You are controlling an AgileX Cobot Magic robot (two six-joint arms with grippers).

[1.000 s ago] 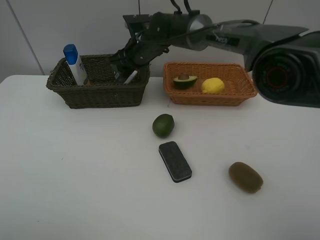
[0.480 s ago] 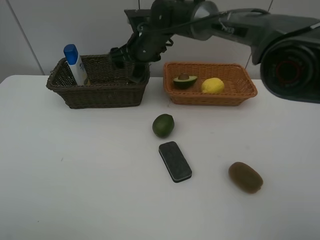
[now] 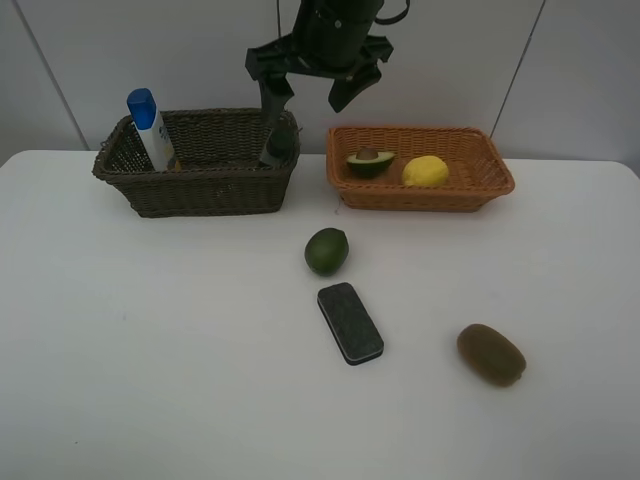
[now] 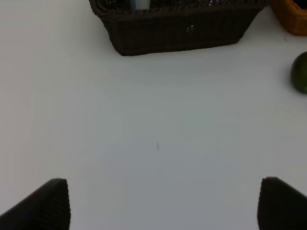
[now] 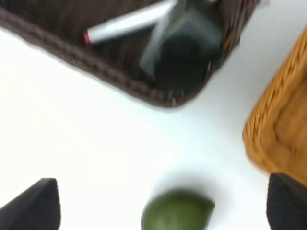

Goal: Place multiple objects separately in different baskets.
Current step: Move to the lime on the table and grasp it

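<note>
Risen since 1 s ago, ext. view: right end effector (image 3: 304, 96), open & empty above dark basket (image 3: 200, 195); grey bottle (image 3: 277, 140) dropped in. L wrist: left end effector (image 4: 165, 206) open over bench (image 4: 153, 120). R wrist: lime (image 5: 177, 212) prob. next, needs centred descent.

Lab-style test setup; bare white table (image 3: 150, 380); plain panelled wall (image 3: 100, 60)

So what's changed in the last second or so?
The right tool opened and rose up out of the dark basket, leaving the dark grey bottle leaning in its corner. The lime, eraser, kiwi and orange basket stayed put.
</note>
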